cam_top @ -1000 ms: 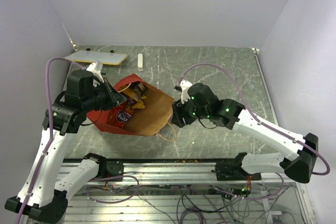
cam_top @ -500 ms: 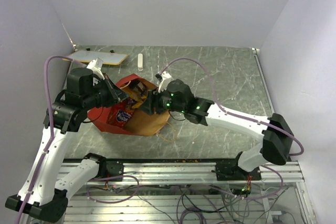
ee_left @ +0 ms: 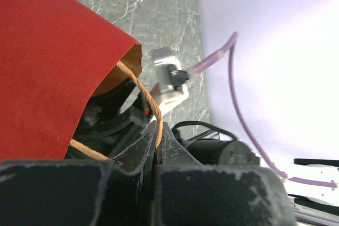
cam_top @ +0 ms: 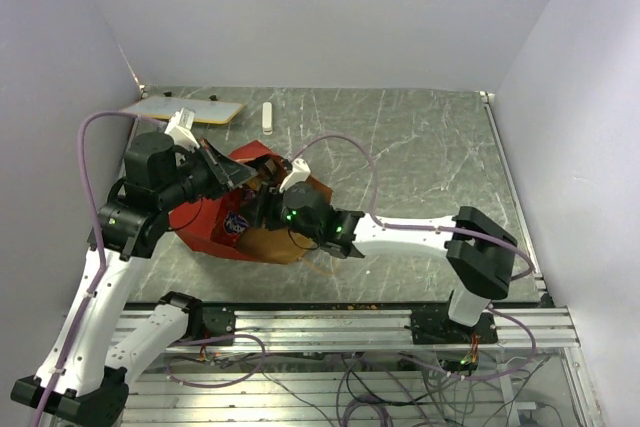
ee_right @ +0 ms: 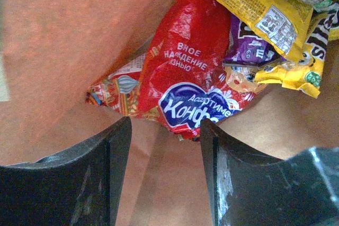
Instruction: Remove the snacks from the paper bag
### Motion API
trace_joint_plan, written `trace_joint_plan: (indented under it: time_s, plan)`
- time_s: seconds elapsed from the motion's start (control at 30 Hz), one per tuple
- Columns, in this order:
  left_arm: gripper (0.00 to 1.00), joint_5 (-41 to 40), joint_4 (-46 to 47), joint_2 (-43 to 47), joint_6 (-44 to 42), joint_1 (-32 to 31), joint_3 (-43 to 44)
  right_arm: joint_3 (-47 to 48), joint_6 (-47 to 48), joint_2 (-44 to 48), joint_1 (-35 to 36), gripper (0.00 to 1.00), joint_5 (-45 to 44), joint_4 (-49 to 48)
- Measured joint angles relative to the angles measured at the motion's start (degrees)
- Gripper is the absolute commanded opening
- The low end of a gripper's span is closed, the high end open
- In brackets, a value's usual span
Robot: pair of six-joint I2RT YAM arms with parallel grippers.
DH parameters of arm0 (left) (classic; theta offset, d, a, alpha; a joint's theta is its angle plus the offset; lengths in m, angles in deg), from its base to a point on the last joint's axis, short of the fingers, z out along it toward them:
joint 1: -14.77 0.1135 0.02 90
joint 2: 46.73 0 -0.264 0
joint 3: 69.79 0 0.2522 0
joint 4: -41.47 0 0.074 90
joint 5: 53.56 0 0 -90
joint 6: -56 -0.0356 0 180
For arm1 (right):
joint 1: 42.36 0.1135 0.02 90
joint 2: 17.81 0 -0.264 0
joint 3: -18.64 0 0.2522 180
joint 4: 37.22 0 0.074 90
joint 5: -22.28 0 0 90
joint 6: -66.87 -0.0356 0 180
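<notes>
- On the tabletop (cam_top: 420, 147), left of the middle: paper bag (cam_top: 200, 227), lying, mouth toward the right.
- Inside it: large packet (ee_right: 190, 78), small packets (ee_right: 265, 19) right of it, partly on it.
- In the bag mouth: right gripper (ee_right: 164, 130).
- Between the jaws of the left gripper (ee_left: 158, 136): string handle (ee_left: 143, 91).
- At the far left corner: flat board (cam_top: 190, 110), small stick (cam_top: 267, 117) beside it.

the paper bag (cam_top: 200, 225) lies tipped on its side on the table (cam_top: 420, 147), red outside and brown kraft within, mouth gaping. a tan string handle (ee_left: 145, 96) curves off its rim. inside, a red packet (ee_right: 193, 78) with a blue-and-white logo (cyrillic lettering) rests on the brown wall, a yellow packet (ee_right: 249, 3), purple wrapper (ee_right: 246, 46) and yellow-orange packet (ee_right: 296, 59) piled against it.
</notes>
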Motion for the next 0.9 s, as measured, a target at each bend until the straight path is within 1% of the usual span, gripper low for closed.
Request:
trace_joint_plan:
  time_s: [0.13,0.27,0.4,0.47,0.63,0.8,0.9]
  plan:
    - [0.07,0.74,1.77,-0.44,1.29,0.00,-0.31,-0.46,-2.32,-3.45,0.48,0.54,-1.09,-3.74]
    - [0.07,1.75,2.45,-1.44,2.54,0.00,-0.33,2.25,-3.08,-7.32,0.92,0.54,-1.51,-5.03]
    - [0.07,2.19,2.56,-1.73,2.73,0.00,-0.33,4.61,-4.92,-10.19,1.20,0.56,-2.58,-7.15]
    - [0.07,2.23,2.56,-1.77,2.71,0.02,-0.33,4.92,-5.68,-11.32,1.22,0.58,-3.26,-8.83]
    - [0.07,2.36,2.58,-1.90,2.56,0.00,-0.31,5.16,-6.10,-14.08,1.46,0.58,-5.77,-13.55]
    - [0.07,2.34,2.56,-1.97,1.97,0.02,-0.31,8.59,-5.99,-18.01,1.92,0.58,-7.28,-15.98]
    - [0.07,2.27,2.51,-1.90,1.79,0.02,-0.31,12.28,-6.27,-20.74,2.01,0.56,-8.07,-15.15]
